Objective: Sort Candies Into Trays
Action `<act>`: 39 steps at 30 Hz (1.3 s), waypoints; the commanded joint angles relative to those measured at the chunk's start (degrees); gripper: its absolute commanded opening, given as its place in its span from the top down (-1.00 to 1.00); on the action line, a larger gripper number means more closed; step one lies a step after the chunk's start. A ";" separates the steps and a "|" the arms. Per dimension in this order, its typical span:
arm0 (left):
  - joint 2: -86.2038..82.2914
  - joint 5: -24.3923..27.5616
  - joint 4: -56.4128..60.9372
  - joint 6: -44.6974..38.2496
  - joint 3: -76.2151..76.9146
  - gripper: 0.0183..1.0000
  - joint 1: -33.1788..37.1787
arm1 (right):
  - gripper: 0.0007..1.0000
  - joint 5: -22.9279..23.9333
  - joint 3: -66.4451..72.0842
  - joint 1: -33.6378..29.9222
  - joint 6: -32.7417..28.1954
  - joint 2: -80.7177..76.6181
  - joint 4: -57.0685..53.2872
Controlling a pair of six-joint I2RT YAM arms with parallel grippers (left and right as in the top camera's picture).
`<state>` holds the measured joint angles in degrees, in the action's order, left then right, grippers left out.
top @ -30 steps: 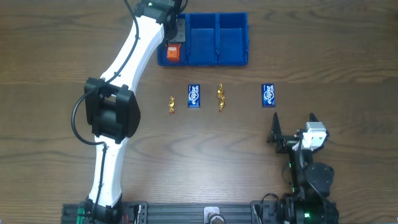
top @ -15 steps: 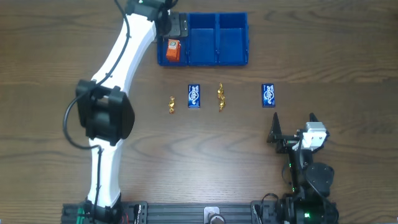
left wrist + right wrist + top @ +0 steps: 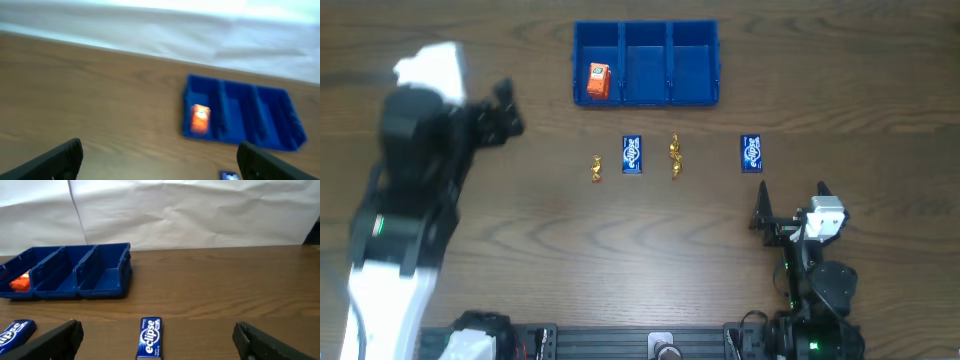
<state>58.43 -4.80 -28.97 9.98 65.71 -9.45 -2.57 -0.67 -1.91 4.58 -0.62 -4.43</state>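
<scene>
4 candies lay loose on the table [image 3: 880,80], in a row just below the blue tray [image 3: 646,24]. They were the left gold candy [image 3: 597,168], the left blue pack [image 3: 632,155], the right gold candy [image 3: 675,158] and the right blue pack [image 3: 752,153]. 1 orange candy [image 3: 599,82] sat in the tray's end box on the left arm's side.

Your left gripper [image 3: 510,110] hung off to the left of the tray, well apart from every candy. Its jaws were spread wide and held nothing. Your right gripper [image 3: 790,192] sat near its base, close to the right blue pack, with its jaws spread wide too.

I think the packs were light, flat and stiff, so you could pinch them across the 2 long sides. The gold candies looked light too, but their shiny twisted wrap might crinkle and slip, so the fat middle seemed the best place to hold.

The left wrist view was blurry and cut off a blue pack at its edge. The big left arm hid some table under it in the top view. I could not tell what was inside the gold wrap
</scene>
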 commanded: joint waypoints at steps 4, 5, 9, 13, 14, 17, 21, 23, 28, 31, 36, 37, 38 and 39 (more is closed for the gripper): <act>-29.88 3.89 9.75 -8.92 -28.48 -0.94 6.84 | -1.00 0.33 0.20 0.28 0.70 0.39 -0.28; -36.26 5.99 13.62 -8.92 -35.91 -0.94 8.39 | -1.00 0.33 0.20 0.28 0.70 0.39 -0.28; -44.65 7.72 19.19 -6.47 -46.25 -0.97 10.56 | -1.00 0.33 0.20 0.28 0.70 0.39 -0.28; -49.64 10.45 26.58 -6.34 -52.59 -0.99 11.78 | -1.00 0.35 0.20 0.28 0.70 0.39 -0.28; -50.71 10.43 28.46 -6.32 -54.01 -0.99 11.74 | -1.00 0.33 0.20 0.28 0.70 0.39 -0.31; -53.48 11.08 33.86 -6.32 -58.51 -0.99 11.67 | -1.00 0.33 0.20 0.28 0.70 0.39 -0.28; -56.43 13.79 36.96 -7.37 -63.25 -0.96 10.97 | -1.00 0.33 0.20 0.28 0.68 0.39 -0.28; -57.57 13.86 37.20 -8.33 -64.92 -0.94 9.73 | -1.00 0.35 0.20 0.28 0.70 0.39 -0.28; -58.29 17.64 33.73 -14.56 -65.44 -0.88 8.94 | -1.00 0.33 0.20 0.28 0.70 0.39 -0.28; -58.29 17.70 30.08 -16.17 -65.44 -0.99 8.94 | -1.00 0.33 0.20 0.28 0.68 0.39 -0.28; -58.29 16.90 25.55 -15.87 -65.44 -1.00 8.94 | -1.00 0.33 0.20 0.28 0.70 0.39 -0.28; -58.29 16.87 25.55 -15.74 -65.44 -1.00 8.94 | -1.00 0.33 0.20 0.28 0.70 0.39 -0.28; -58.29 16.92 25.59 -15.74 -65.44 -1.00 8.94 | -1.00 0.33 0.20 0.28 0.70 0.39 -0.28; -58.29 16.90 25.62 -15.74 -65.44 -1.00 8.94 | -1.00 0.33 0.20 0.28 0.68 0.39 -0.28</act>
<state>0.62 11.29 -1.30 -4.97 1.37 -0.30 -2.55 -0.67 -1.91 4.58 -0.62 -4.45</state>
